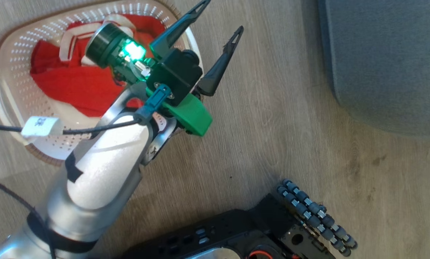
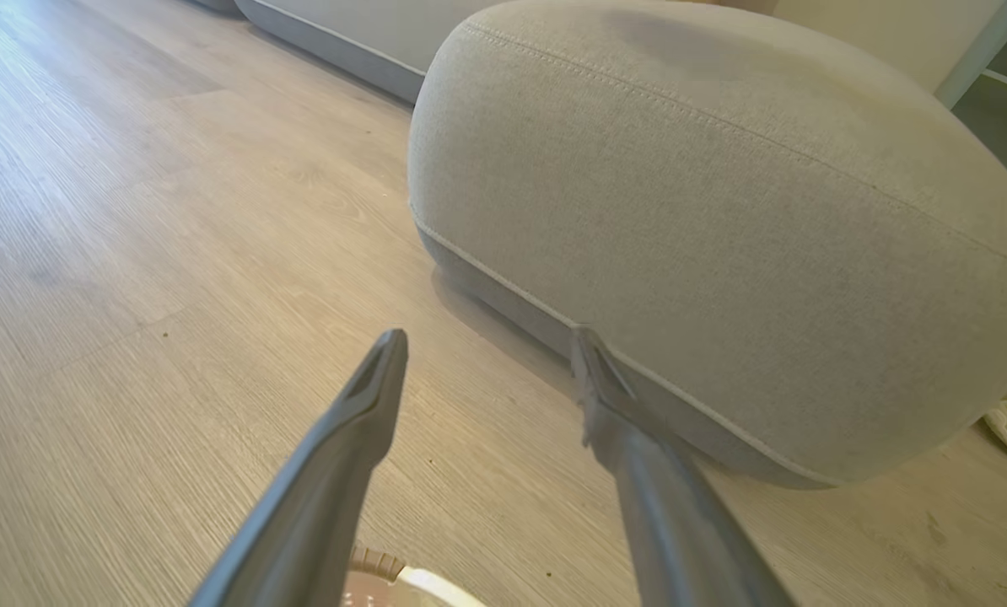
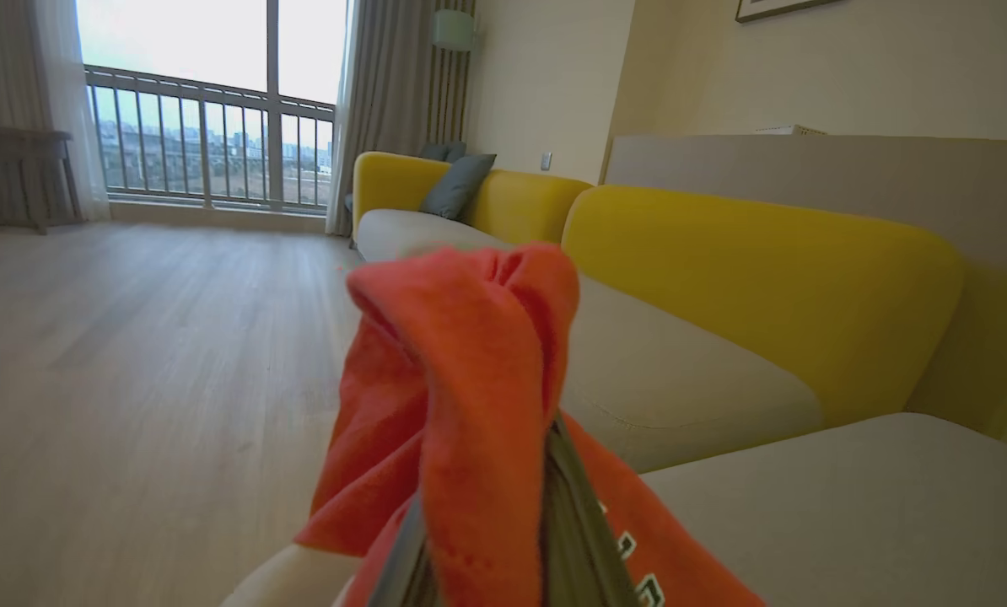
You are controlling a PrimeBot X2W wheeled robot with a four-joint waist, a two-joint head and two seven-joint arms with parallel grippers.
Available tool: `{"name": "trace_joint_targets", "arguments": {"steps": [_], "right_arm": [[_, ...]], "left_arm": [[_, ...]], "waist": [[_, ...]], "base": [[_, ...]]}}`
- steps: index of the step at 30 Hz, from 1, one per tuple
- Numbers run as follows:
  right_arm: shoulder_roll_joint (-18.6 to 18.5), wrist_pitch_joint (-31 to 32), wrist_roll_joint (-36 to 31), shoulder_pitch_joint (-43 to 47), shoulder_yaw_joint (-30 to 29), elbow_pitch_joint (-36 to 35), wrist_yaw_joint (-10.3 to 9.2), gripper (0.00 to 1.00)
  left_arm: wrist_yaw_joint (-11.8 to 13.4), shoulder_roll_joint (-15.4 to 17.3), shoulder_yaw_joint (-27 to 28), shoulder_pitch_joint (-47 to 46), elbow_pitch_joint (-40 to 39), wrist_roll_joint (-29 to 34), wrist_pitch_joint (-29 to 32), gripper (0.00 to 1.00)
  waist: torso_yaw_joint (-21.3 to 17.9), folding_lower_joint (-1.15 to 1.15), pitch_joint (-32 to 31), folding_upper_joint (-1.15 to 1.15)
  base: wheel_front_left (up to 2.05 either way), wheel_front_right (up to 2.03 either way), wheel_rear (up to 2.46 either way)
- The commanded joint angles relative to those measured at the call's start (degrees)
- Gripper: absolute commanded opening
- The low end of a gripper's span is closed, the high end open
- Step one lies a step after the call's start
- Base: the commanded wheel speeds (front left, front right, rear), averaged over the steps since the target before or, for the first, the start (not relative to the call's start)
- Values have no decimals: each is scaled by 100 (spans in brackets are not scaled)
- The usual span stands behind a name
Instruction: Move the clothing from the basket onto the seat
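In the middle of the right wrist view, the right gripper (image 3: 503, 459) is seen clamped on a red garment (image 3: 461, 354), whose bunched fold stands above the closed fingers while a part with white letters hangs at the bottom edge. The grey seat (image 3: 849, 514) is spread across the lower right of that view, under and beyond the cloth, with a yellow backrest (image 3: 756, 287) behind it, so the step in hand is judged to be the laying down of this piece. It is advised that the garment is carried well over the cushion, away from its rounded edge, and lowered until the hanging part is supported by the fabric before the jaws are parted; if it is released near the border, the cloth can slide to the wooden floor (image 3: 132, 354). The fingers should then be drawn back upward, so that no fold is dragged along. In the upper left of the head view, more clothing (image 1: 74, 86) is lying inside the basket (image 1: 9, 72), and the left gripper (image 1: 221, 17) is held above the basket's right rim with its fingers wide apart and nothing between them. It is judged to be well placed for the next pick, but it should be kept out of the path of the other arm.
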Motion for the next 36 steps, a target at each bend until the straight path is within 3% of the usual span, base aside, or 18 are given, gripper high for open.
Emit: {"name": "trace_joint_targets", "arguments": {"steps": [1,6,12,13,14,15,19,24,30,36], "right_arm": [[-300,-3,-103,-87,-108,142,40,0],[-467,-14,-230,41,-597,1225,40,0],[22,-33,-267,318,-718,1893,40,0],[68,-34,-282,352,-745,1941,40,15],[100,-35,-313,389,-765,1975,40,47],[134,-35,-337,426,-782,1988,40,100],[238,-36,-407,563,-717,1952,40,100],[396,-36,-602,1171,10,1557,40,100],[591,-36,-643,2357,602,400,40,100],[767,-37,-657,3733,863,-983,40,100]], "left_arm": [[55,132,139,155,-277,-29,47,100],[159,280,159,385,-468,-37,144,100],[278,453,193,611,-607,-32,258,100],[293,454,193,633,-616,-42,259,100],[311,448,198,649,-622,-57,257,100],[330,440,204,662,-625,-67,241,100],[376,412,247,698,-578,-136,154,100],[440,311,313,898,-295,-357,-73,100],[495,170,490,1379,258,-804,-557,100],[685,70,877,1858,863,-1191,-1073,100]], "waist": [[27,0,118,1],[49,0,332,1],[-64,0,436,1],[-73,0,412,1],[-81,0,374,1],[-89,0,324,1],[-128,0,106,1],[-200,0,-568,1],[-115,0,-1626,1],[280,0,-2586,1]], "base": [[0,0,0],[0,0,0],[0,0,0],[0,0,0],[0,0,0],[0,0,0],[0,0,0],[0,0,0],[0,0,0],[0,0,0]]}}
